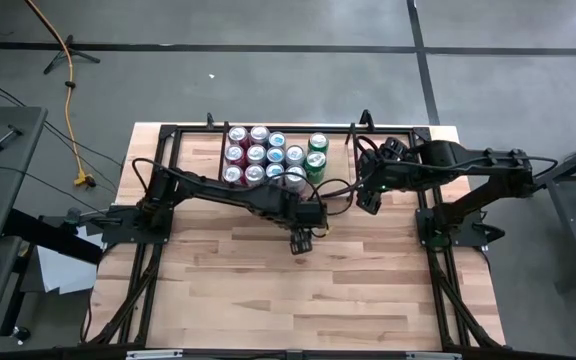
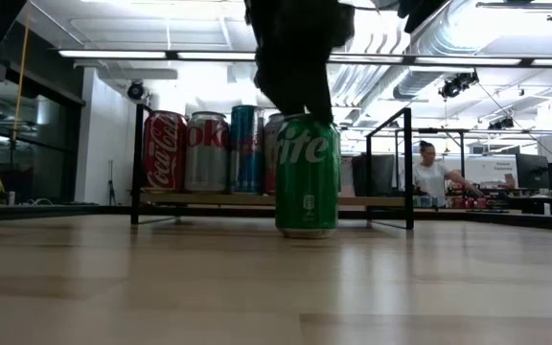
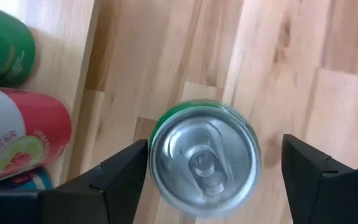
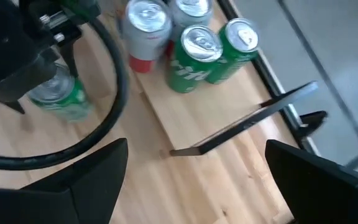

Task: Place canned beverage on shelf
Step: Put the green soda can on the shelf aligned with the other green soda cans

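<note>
Left gripper (image 3: 207,177) sits over the green can (image 2: 307,175), fingers apart on either side with a gap to the can — not clamped. Can stands upright on the light wood table (image 1: 368,290), just in front of the shelf (image 2: 257,200), which holds rows of cans. Right gripper (image 4: 191,180) waits by the shelf's right end, fingers wide apart. Beyond — bright workshop, ceiling strip lights, a person (image 2: 431,172) at a far bench.

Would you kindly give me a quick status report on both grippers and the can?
Left gripper open, straddling the green can, which stands on the table short of the shelf. Right gripper open, waiting beside the shelf. Nothing in the way.
</note>
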{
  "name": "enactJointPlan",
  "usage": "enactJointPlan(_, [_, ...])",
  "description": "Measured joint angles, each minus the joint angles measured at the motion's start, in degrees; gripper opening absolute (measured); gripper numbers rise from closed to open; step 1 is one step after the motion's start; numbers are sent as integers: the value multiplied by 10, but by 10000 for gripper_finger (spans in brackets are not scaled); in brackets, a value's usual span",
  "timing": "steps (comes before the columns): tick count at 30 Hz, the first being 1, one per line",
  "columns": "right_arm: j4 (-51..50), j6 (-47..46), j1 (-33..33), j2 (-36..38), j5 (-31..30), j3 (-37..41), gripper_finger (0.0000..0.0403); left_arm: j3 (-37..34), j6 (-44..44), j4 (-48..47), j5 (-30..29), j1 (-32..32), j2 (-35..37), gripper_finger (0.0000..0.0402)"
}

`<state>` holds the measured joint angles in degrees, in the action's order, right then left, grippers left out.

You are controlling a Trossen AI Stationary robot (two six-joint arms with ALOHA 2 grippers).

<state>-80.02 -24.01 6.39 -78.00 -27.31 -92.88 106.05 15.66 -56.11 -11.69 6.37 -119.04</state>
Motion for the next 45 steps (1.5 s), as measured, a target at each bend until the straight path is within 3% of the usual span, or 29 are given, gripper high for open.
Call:
enactJointPlan(6, [19,-39,0,0,64,0,365,22,-29,-40,5,-14,57,261])
enactJointPlan(12, [29,-169,-4,0,102,0,365,-1,-18,-49,-64,-24,175,260])
enactJointPlan(18, [81,-354,-3,-30,111,0,365,-151,38,60,-110,-20,353,260])
enactJointPlan(23, [120,-386,-4,-87,116,0,365,-284,110,162,-116,-3,492,260])
enactJointPlan(28, [164,-460,-4,-171,111,0,365,-357,166,202,-150,15,580,260])
enactJointPlan(36, [232,-521,-4,-283,144,0,365,-390,168,201,-157,25,621,259])
enactJointPlan(45, [259,-557,10,-314,152,0,365,-390,141,198,-138,24,623,259])
